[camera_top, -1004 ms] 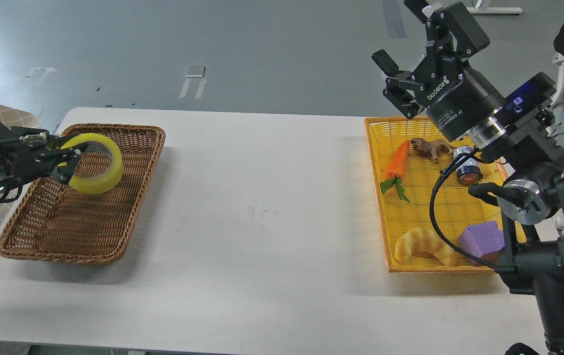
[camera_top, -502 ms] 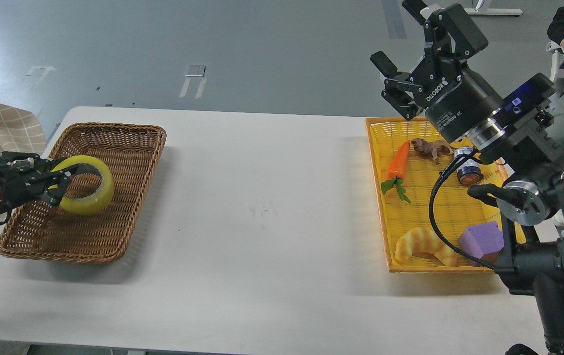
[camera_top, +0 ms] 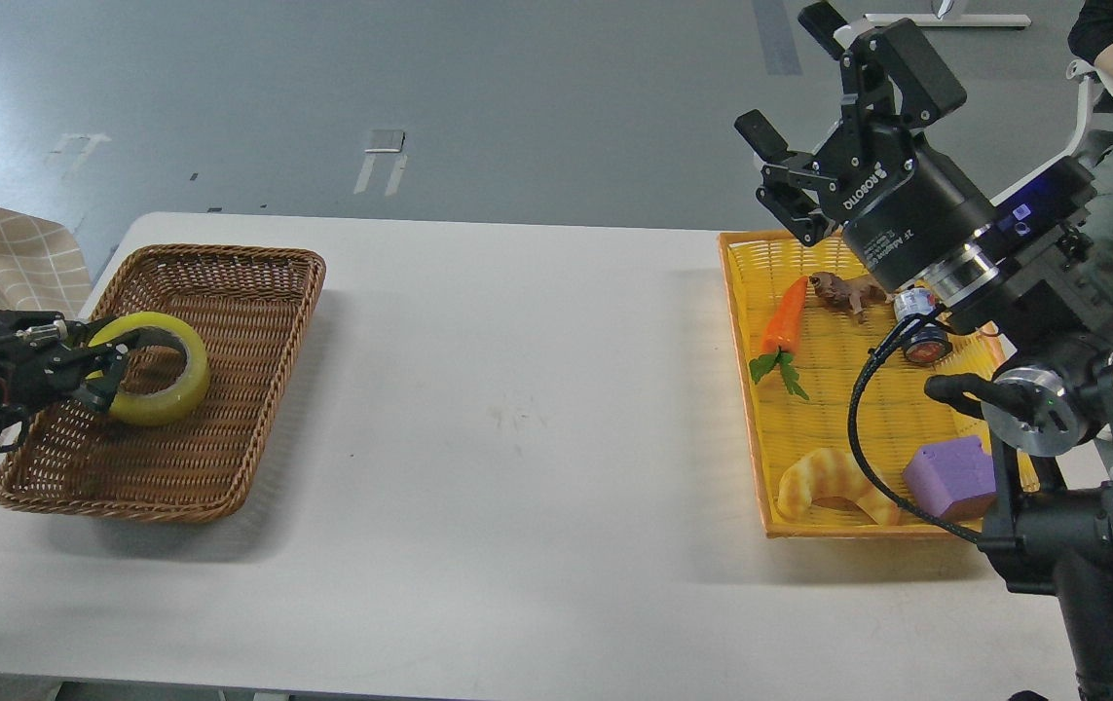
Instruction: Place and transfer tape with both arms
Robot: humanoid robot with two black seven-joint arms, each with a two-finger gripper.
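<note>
On my feed, the brown wicker basket (camera_top: 225, 428) sits at the left of the white counter (camera_top: 517, 409). Inside it is the tape (camera_top: 153, 382), low over the weave near the basket's left side; I cannot tell whether it touches the bottom. My left end effector (camera_top: 100, 368) is clamped on the roll's left rim, one finger through the core. Nothing else shows in that basket.

At the right, the yellow tray (camera_top: 746, 389) holds a carrot (camera_top: 784, 323), a small brown animal figure (camera_top: 846, 290), a little can (camera_top: 921, 341), a croissant (camera_top: 834, 484) and a purple block (camera_top: 950, 477). My right end effector (camera_top: 795, 117) hangs above the tray's far edge, fingers spread wide apart, gripping nothing.
</note>
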